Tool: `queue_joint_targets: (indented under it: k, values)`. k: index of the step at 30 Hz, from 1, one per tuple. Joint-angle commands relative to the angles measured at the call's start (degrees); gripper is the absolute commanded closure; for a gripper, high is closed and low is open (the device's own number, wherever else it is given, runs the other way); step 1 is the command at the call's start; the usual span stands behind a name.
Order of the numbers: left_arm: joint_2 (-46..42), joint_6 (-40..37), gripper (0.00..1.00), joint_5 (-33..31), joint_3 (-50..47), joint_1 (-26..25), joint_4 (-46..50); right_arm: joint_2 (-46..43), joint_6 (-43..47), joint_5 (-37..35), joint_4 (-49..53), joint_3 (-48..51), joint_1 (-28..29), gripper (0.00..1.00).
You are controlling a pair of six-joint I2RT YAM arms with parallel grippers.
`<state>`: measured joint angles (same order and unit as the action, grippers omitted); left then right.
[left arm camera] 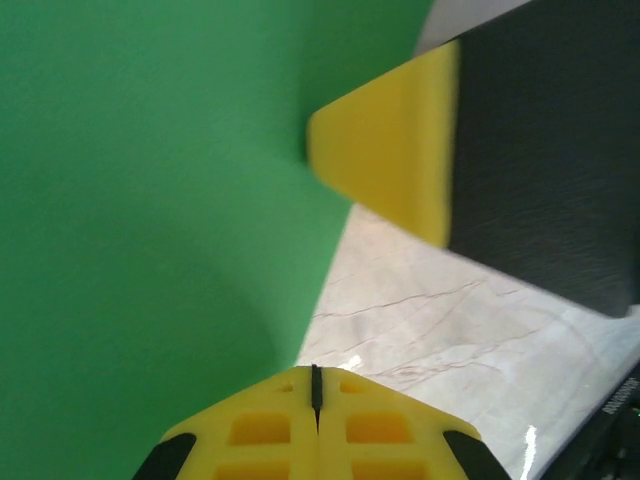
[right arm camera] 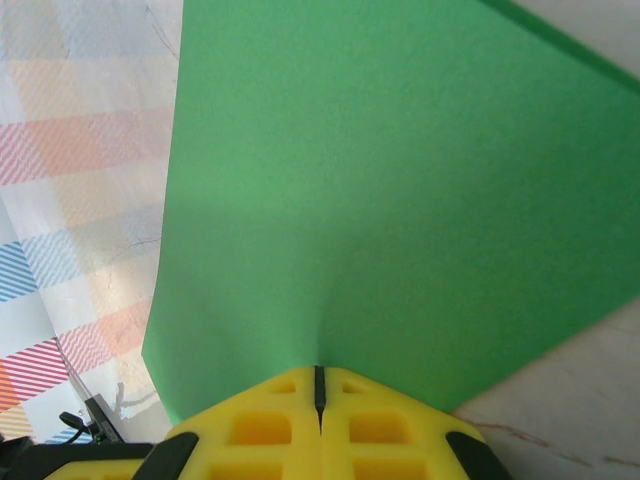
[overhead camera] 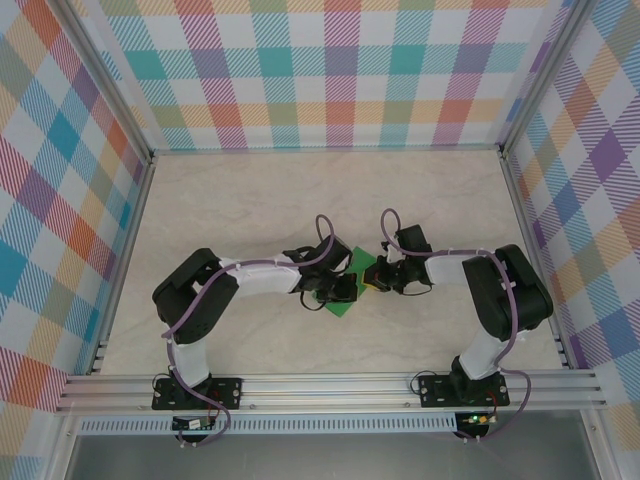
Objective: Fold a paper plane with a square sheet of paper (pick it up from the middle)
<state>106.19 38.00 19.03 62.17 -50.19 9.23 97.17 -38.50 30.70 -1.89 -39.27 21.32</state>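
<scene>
The square sheet of paper (overhead camera: 340, 306) is bright green and sits mid-table between the two grippers. In the right wrist view the paper (right arm camera: 400, 200) rises up from my right gripper (right arm camera: 319, 372), which is shut on it, with a soft pucker running into the jaw seam. My left gripper (left arm camera: 316, 372) is shut too. The paper (left arm camera: 150, 200) passes just left of its tips and no paper shows in its seam. One yellow finger of the right gripper (left arm camera: 390, 160) shows past the sheet's edge. From above, the left gripper (overhead camera: 338, 290) and right gripper (overhead camera: 376, 280) nearly meet over the sheet.
The pale marble tabletop (overhead camera: 250, 200) stretches behind and to both sides of the arms. Checked walls (overhead camera: 340, 80) close in the back and sides, with aluminium rails (overhead camera: 330, 385) along the near edge.
</scene>
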Motion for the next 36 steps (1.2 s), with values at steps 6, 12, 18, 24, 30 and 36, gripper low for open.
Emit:
queue_joint_targets:
  k: [6,12,18,24,30,36]
  values:
    - [3.7,-2.4,1.00,1.8,0.5,-0.3,0.1,3.1,1.0,-2.1,3.0,-1.2,-0.1,1.00]
    - [2.5,-3.8,1.00,0.7,-3.3,0.1,1.8,3.9,1.8,-3.3,4.9,-1.9,-0.1,1.00]
    - [0.1,-2.8,1.00,3.9,-11.3,1.1,-3.1,4.8,2.3,-4.3,6.4,-2.6,-0.2,1.00]
    - [-2.6,-1.4,1.00,7.1,-19.0,1.1,-8.8,5.9,2.7,-5.0,7.5,-3.4,-0.2,1.00]
    - [-6.0,-2.5,1.00,7.0,-23.1,1.1,-6.7,6.1,3.4,-5.1,8.3,-3.7,-0.2,1.00]
    - [-11.6,-5.2,1.00,7.5,-23.0,1.8,-3.3,4.9,5.5,-4.8,10.1,-5.5,-0.2,1.00]
